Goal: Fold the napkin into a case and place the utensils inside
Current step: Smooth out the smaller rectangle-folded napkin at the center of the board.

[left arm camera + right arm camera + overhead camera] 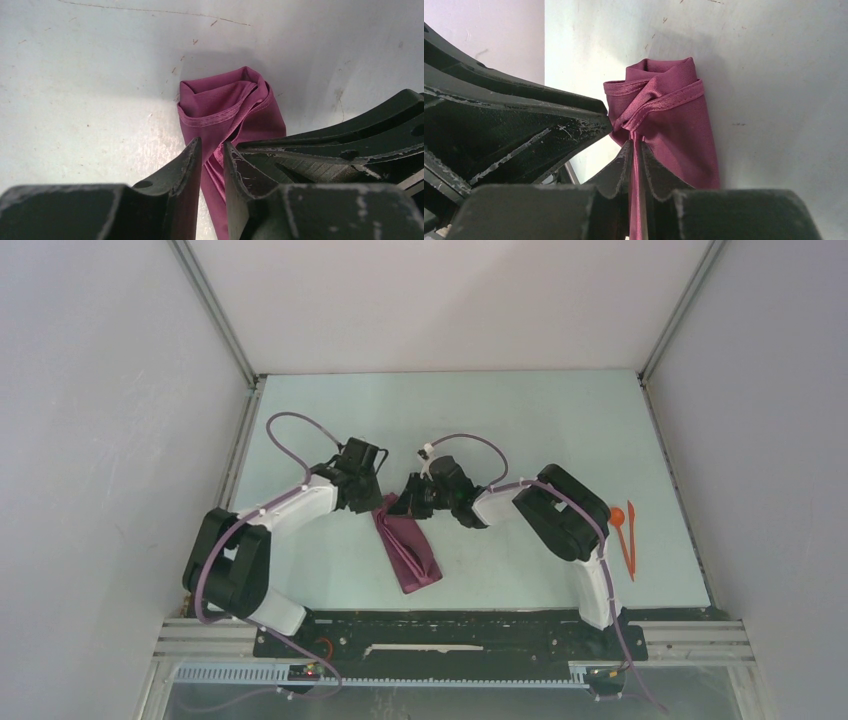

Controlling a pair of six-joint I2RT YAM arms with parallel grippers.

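The maroon napkin (410, 552) lies as a narrow folded strip, the case, in the table's middle, its far end bunched and raised (225, 102) (674, 112). My right gripper (408, 502) (635, 143) is shut on a fold of that end. My left gripper (384, 502) (212, 146) meets it from the other side. Its jaws stand a little apart with cloth running between them, and table shows in the gap. The orange utensils, a spoon (618, 517) and a slim straight piece (632, 540), lie at the right edge, behind the right arm.
Grey walls enclose the pale table (500, 420) on three sides. The two wrists nearly touch above the napkin's end; the right gripper's fingers (350, 135) fill the left wrist view's right side. The arm bases sit on a black rail (440, 632) at the near edge.
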